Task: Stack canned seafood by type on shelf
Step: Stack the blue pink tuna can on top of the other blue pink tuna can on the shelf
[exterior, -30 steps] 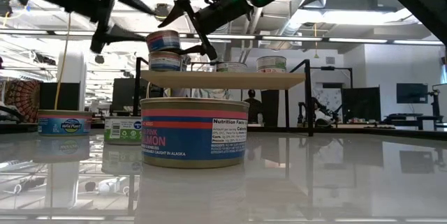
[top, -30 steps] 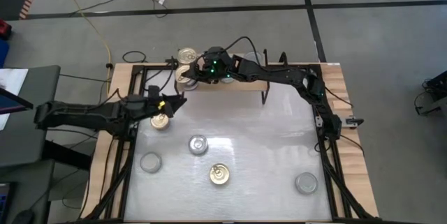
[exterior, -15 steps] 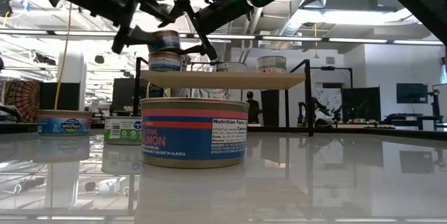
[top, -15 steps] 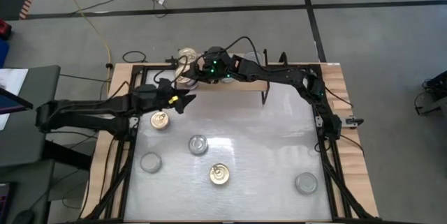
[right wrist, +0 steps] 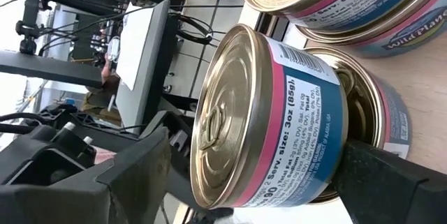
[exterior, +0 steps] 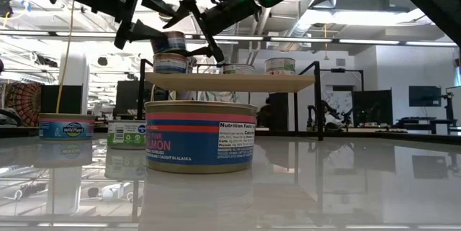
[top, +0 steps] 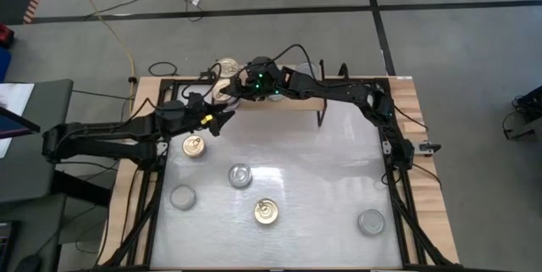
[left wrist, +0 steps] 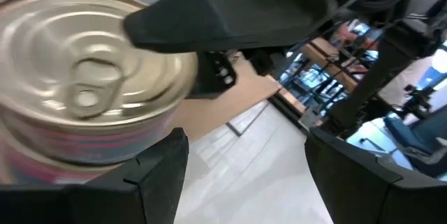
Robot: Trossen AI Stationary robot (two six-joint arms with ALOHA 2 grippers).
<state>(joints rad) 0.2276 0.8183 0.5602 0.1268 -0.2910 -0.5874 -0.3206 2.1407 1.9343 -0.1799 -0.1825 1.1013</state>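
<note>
the left end effector [top: 222,120] hangs at the shelf's [exterior: 230,82] left end, fingers apart and empty, beside the two-can stack [exterior: 170,53]. in the left wrist view the top can [left wrist: 84,105] is close ahead, not gripped. the right end effector [exterior: 198,26] sits at that stack with its fingers spread wide on either side of the top can, not visibly clamped. more cans [exterior: 281,65] stand further right on the shelf; five [top: 265,212] lie on the tabletop [top: 322,187]. risk: both end effectors crowd one stack, so a nudge could tip the top can off, or the fingers could collide.
</note>
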